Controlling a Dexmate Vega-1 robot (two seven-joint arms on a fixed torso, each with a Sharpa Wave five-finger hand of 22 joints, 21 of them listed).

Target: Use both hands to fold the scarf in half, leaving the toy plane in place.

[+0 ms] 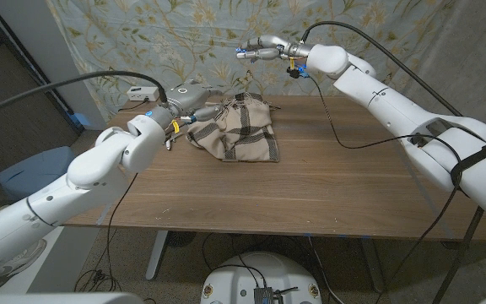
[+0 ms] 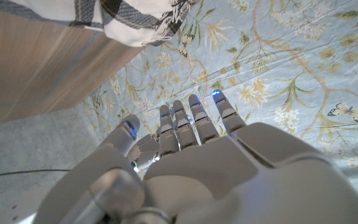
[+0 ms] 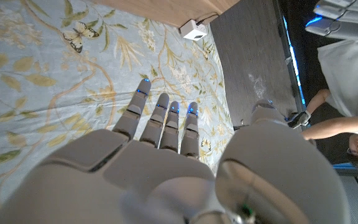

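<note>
The scarf (image 1: 234,128), beige with dark checks, lies bunched in a heap at the back middle of the wooden table (image 1: 294,194). My left hand (image 1: 194,97) hovers just left of the scarf's back corner, fingers stretched out and holding nothing. In the left wrist view its fingers (image 2: 191,121) reach toward the floral backdrop, with the scarf's fringed edge (image 2: 135,22) off to one side. My right hand (image 1: 264,49) is raised high behind the scarf, fingers pointing left. Its fingers (image 3: 163,121) are straight and apart, with nothing in them.
A white box (image 1: 142,93) with cables sits at the table's back left corner. A floral cloth backdrop (image 1: 184,34) hangs behind the table. A person (image 3: 353,137) shows at the edge of the right wrist view. Bare wood lies in front of the scarf.
</note>
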